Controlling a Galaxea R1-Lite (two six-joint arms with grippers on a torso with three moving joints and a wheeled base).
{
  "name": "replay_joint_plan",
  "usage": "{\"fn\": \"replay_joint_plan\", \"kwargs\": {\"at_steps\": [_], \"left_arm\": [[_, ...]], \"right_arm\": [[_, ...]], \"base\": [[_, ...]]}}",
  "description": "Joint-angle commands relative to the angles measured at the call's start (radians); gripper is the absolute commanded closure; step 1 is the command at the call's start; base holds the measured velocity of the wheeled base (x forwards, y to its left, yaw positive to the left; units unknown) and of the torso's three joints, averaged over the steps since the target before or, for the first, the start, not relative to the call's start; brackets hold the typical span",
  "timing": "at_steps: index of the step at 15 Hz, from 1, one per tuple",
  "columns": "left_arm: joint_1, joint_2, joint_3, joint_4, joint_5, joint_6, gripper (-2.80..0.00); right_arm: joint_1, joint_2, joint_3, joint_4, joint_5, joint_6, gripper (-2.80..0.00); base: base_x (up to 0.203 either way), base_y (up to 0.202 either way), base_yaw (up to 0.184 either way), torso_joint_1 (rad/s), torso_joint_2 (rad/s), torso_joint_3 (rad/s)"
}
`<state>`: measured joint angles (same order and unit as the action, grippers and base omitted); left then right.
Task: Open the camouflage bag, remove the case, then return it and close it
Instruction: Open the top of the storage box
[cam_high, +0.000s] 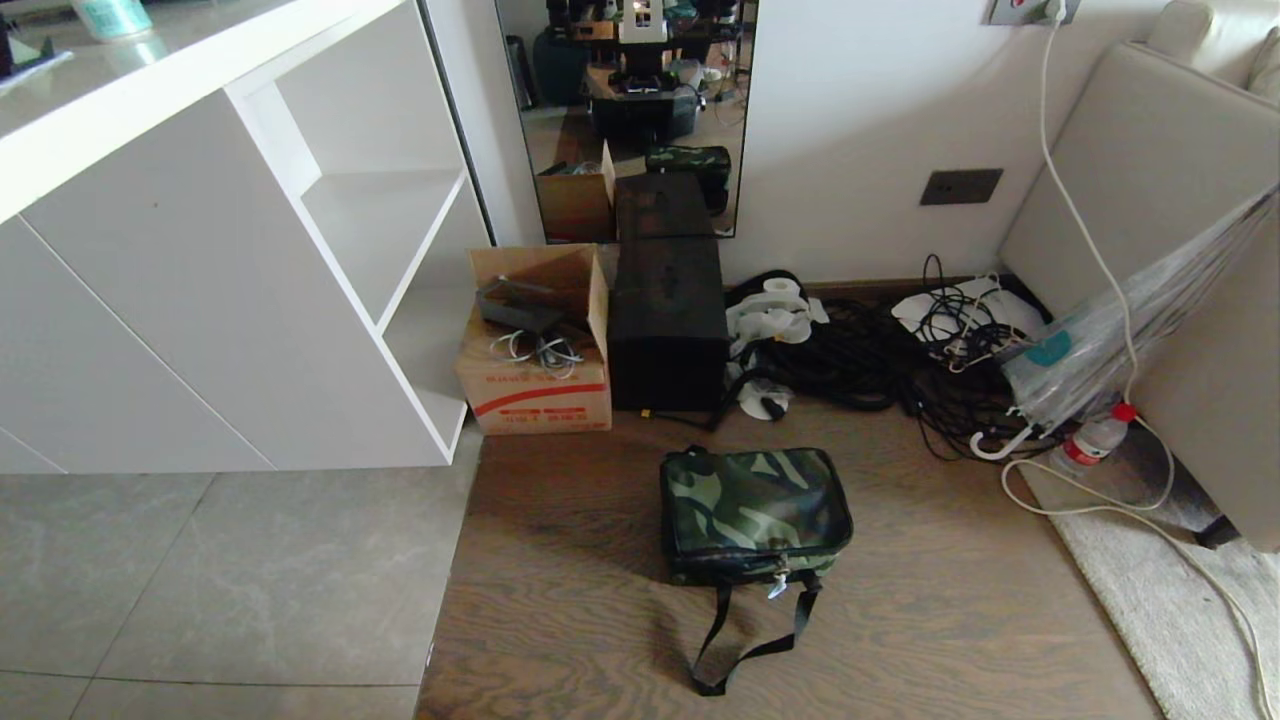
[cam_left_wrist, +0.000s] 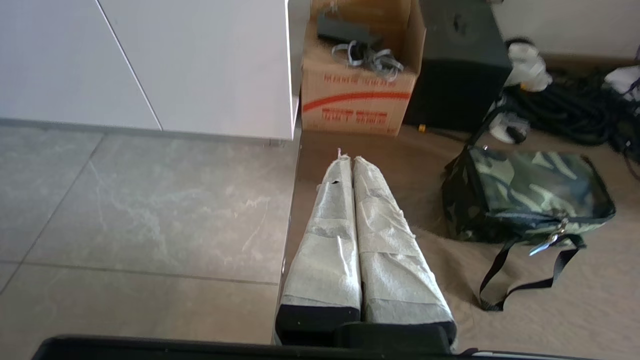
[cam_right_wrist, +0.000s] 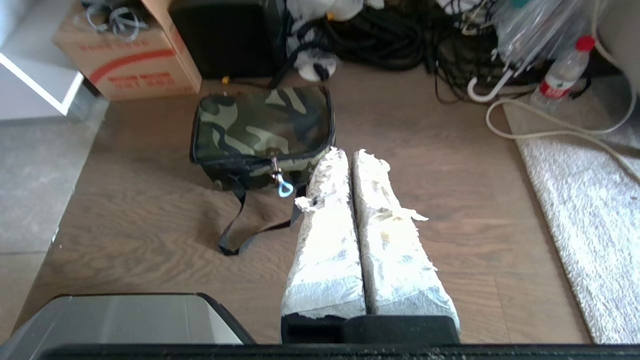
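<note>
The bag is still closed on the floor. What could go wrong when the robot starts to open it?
1. The zipper pull is small and hangs at the front edge of the camouflage bag; the wrapped fingers may slip off it.
2. The loose black strap lies in front of the bag and may snag a gripper.
3. The soft bag may slide on the wooden floor when pulled.

The wooden floor (cam_high: 900, 600) carries the closed camouflage bag (cam_high: 754, 512), its black strap (cam_high: 745, 640) trailing near. Farther back stand a cardboard box (cam_high: 537, 385) and, on its right, a black upright box (cam_high: 667, 325). Tangled cables (cam_high: 870, 360), a water bottle (cam_high: 1095, 440) and a pale rug (cam_high: 1170, 600) lie right.
</note>
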<state>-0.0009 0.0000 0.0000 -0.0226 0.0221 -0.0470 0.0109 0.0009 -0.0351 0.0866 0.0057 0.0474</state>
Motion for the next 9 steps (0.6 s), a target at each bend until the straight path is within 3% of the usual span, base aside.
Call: {"fn": "replay_joint_plan", "kwargs": {"at_steps": [1,9], "left_arm": [[0.000,0.000,0.009,0.000,0.001,-0.001,0.00],[-0.001,0.000,0.009,0.000,0.001,-0.001,0.00]], "right_arm": [[0.001,0.001,0.000,0.001,0.000,0.000,0.00],[0.001,0.001,0.000,0.001,0.000,0.000,0.00]], "base": [[0.000,0.000,0.000,0.004,0.00,-0.199],[0.000,0.000,0.000,0.003,0.00,-0.197]]}}
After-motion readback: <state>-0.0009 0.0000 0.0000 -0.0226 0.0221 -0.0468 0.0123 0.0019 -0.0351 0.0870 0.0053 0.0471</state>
